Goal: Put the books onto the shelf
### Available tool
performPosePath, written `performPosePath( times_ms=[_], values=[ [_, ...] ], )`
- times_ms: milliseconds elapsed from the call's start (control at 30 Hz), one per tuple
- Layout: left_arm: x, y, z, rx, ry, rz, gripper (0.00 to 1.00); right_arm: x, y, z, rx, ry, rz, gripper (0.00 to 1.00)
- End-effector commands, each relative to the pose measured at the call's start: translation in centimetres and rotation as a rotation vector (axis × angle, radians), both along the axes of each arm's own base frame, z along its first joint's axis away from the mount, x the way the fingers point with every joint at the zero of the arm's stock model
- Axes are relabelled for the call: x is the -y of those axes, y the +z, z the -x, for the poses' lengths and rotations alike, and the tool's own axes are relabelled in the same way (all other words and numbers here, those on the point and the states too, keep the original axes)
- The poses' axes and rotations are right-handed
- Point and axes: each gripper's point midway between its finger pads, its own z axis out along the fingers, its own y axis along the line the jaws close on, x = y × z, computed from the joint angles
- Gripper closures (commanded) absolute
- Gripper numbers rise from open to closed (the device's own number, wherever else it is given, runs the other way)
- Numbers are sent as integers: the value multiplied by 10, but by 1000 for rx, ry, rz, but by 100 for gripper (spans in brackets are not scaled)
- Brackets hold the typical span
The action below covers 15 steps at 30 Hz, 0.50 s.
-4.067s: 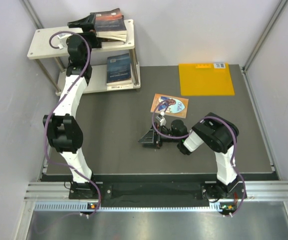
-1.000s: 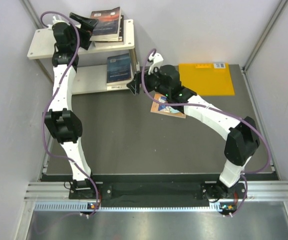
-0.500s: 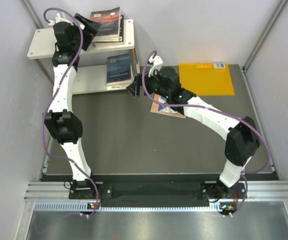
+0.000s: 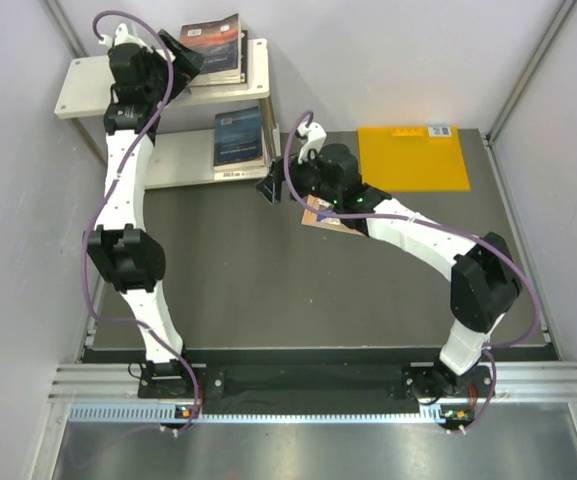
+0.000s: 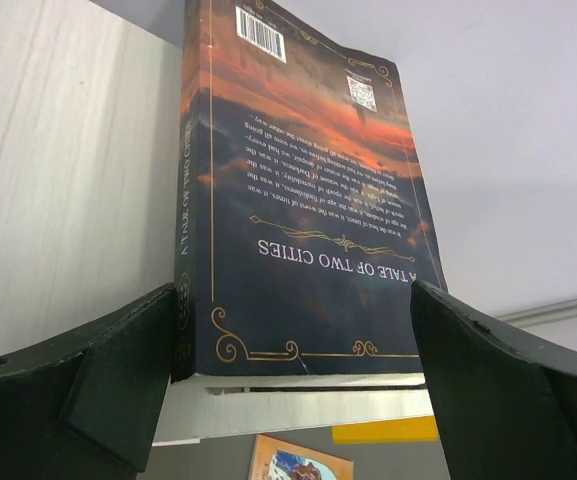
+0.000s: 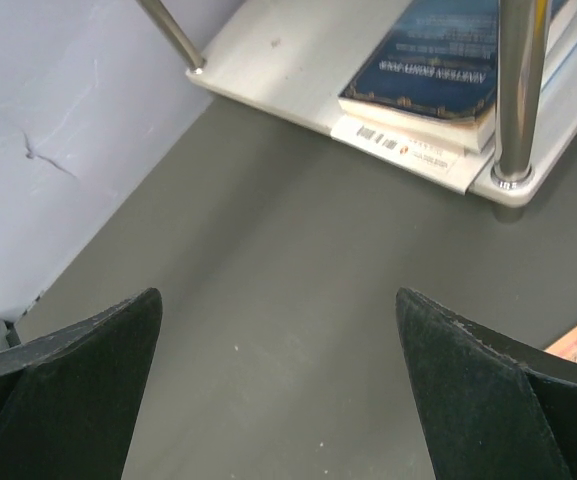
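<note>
- Overhead, shows left gripper spread open beside the stacked books on the shelf top tier; right gripper open and empty near the lower tier; orange-brown book flat on the table, partly under that arm.
- From left wrist, frames dark reddish book between parted fingers; contact unclear.
- From right wrist, looks past wide-open jaws onto dark blue book, lying on the lower tier.

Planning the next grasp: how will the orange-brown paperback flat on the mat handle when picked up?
The orange-brown paperback looks thin, so it is probably light and floppy; gripped by one edge it would likely sag. It lies flat on the mat, so getting under it probably needs sliding or tilting it first.
</note>
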Motion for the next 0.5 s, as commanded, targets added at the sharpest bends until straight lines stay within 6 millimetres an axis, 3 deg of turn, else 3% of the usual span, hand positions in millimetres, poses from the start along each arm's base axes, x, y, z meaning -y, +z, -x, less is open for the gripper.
performPosePath(
  times_ms=[0, 200, 467],
  values=[
    [-7, 66, 27, 179, 40, -65, 1, 6, 9, 8, 10, 5, -35, 0],
    [-14, 72, 33, 200, 79, -103, 1, 15, -38, 18, -74, 1, 13, 0],
    [-24, 67, 38, 193, 129, -124, 1, 23, -69, 40, -176, 43, 4, 0]
  ],
)
